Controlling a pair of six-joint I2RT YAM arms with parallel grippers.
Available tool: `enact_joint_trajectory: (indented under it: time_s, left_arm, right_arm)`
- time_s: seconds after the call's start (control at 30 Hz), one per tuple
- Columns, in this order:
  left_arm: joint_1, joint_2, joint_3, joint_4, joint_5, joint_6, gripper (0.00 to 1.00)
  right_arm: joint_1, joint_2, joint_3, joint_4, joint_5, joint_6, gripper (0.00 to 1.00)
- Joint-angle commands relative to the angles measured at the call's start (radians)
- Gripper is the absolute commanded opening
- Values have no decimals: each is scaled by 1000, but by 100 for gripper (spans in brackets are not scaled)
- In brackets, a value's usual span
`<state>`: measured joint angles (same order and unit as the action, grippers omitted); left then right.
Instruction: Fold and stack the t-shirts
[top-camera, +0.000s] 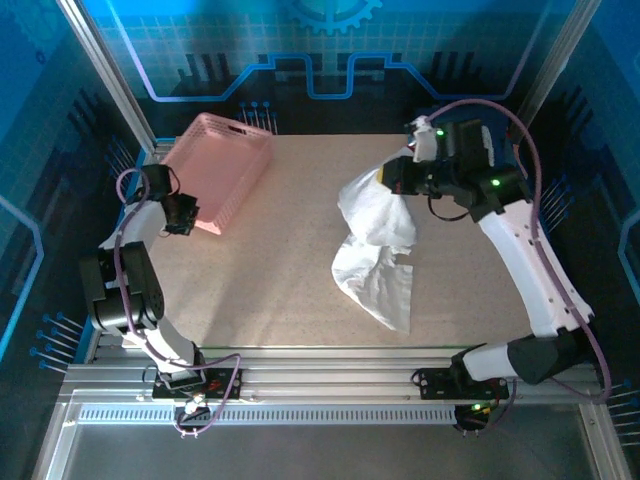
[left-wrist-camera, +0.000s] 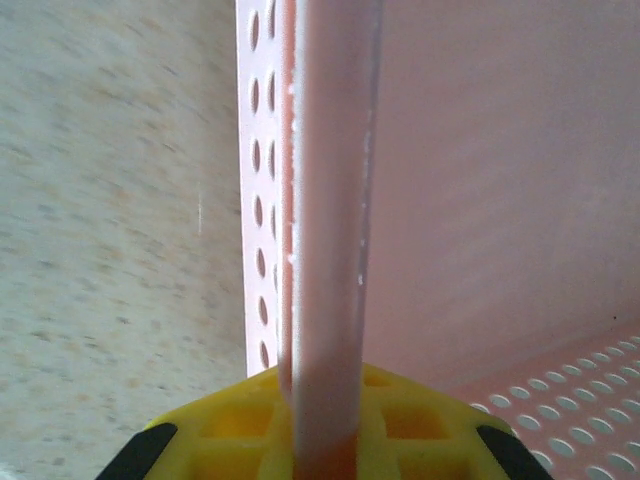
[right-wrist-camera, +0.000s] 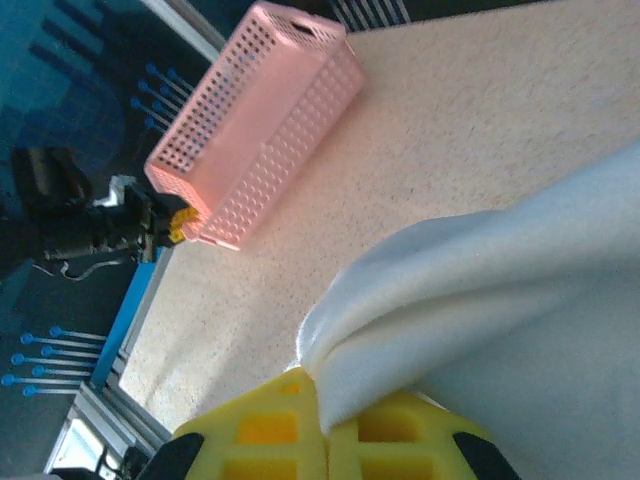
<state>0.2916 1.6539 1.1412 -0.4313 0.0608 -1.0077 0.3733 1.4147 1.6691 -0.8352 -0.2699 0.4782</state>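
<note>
Left pincer: it is clamping narrow on the near wall of the pink basket, with the thin wall sitting squarely between its jaws.
Right pincer: it is pinching a bunched fold of the white t-shirt tight, above the far right of the table.
Shirt: it is hanging from that grip, its lower half trailing crumpled on the tabletop, well apart from the basket.
Risk, cloth: held by one bunched fold, it is dangling unevenly, so laying it down may leave it twisted rather than flat for folding.
Risk, basket: if the left arm pulls, the wall may slip free or the basket may tip.
</note>
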Motion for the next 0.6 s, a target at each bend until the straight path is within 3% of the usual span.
enact_joint_trajectory:
  time_s: [0.0,0.27,0.5,0.53,0.57]
  left_arm:
    - [41,-54,-12,19,-84,-73,0]
    - [52,42,71,22,-134,-171,0]
    - [50,136,93,134,-55,-163,0]
    - [50,142,95,147,-38,-156,10]
    - [50,145,97,159,-19,-148,28]
  right_arm:
    - [63,100,48,21,28,-30,0]
    - [144,370,257,-69,72,-127,0]
    - [179,578,430,-142,31,-169,7]
    - [179,596,451,-140,21,-168,12]
    - [177,619,481,-143,11,-173,21]
